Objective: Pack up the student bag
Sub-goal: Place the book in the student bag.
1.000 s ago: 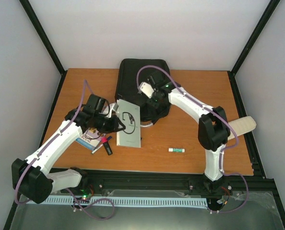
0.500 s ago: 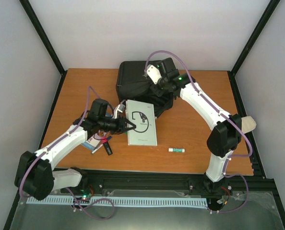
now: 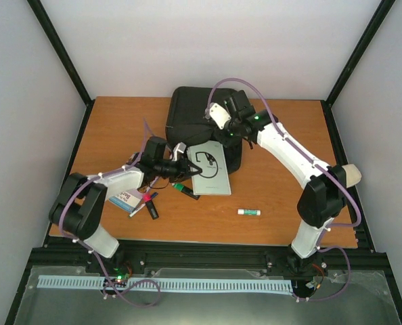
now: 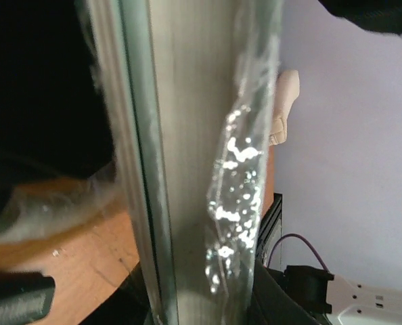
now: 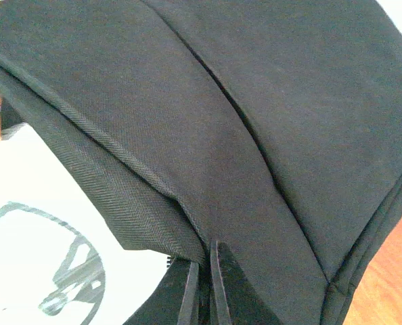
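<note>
top external view: bag point(image 3: 187, 112) at the far middle of the desk point(image 3: 289, 196), right jaws pinched shut on its fabric, left jaws narrowly clamped on the edge of a notebook point(image 3: 213, 172), and if the fabric slips the notebook could jam at the opening.

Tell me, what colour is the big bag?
Black. The student bag shows best in the top external view.

Left arm point(image 3: 120, 179), right arm point(image 3: 289, 149): white link shells, bulky black joint housings. Purple cables point(image 3: 218, 84) looped loosely along both. Small green light point(image 3: 255, 116) glowed near right wrist. Right gripper point(image 5: 204, 257): black, tapered fingers point(image 5: 228, 291).
</note>
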